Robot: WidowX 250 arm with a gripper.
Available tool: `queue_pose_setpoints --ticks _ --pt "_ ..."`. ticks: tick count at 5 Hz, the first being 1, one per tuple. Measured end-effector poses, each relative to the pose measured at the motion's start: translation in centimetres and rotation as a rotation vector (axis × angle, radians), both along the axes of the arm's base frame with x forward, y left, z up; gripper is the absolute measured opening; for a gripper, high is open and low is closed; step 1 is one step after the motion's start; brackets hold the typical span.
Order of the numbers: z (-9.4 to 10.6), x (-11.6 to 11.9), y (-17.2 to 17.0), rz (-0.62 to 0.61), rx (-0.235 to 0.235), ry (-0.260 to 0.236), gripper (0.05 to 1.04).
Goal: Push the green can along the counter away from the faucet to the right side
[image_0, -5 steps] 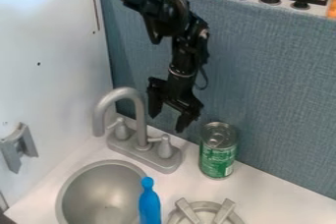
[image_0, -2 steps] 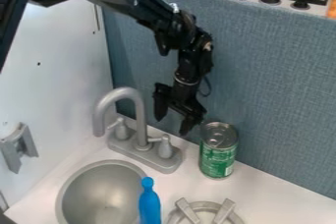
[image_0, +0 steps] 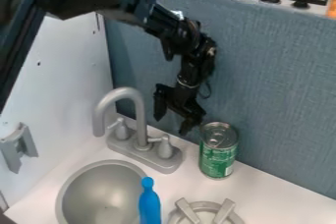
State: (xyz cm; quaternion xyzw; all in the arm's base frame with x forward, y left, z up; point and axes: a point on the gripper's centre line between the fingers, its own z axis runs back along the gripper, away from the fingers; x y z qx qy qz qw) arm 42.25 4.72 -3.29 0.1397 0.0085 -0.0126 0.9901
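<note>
Lately the tool [image_0: 172, 125] has shifted slightly toward four o'clock, its fingers spread and empty, bringing it nearer the can [image_0: 218, 152], upright on the worktop [image_0: 275, 196] at its four o'clock, with the faucet [image_0: 140, 120] at nine.

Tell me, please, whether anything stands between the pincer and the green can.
Nothing visible stands between the pincer and the green can, which is to its lower right in the picture. The grey faucet stands to the can's left, apparently outside the direct path.
</note>
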Motion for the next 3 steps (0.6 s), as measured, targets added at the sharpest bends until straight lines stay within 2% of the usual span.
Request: queue_pose_setpoints --ticks 2,3 --pt "-1.2 0.1 -3.2 -0.086 -0.083 -0.029 1.001" --pt "-2.0 0.1 -7.0 -0.187 -0.181 -0.052 1.001"
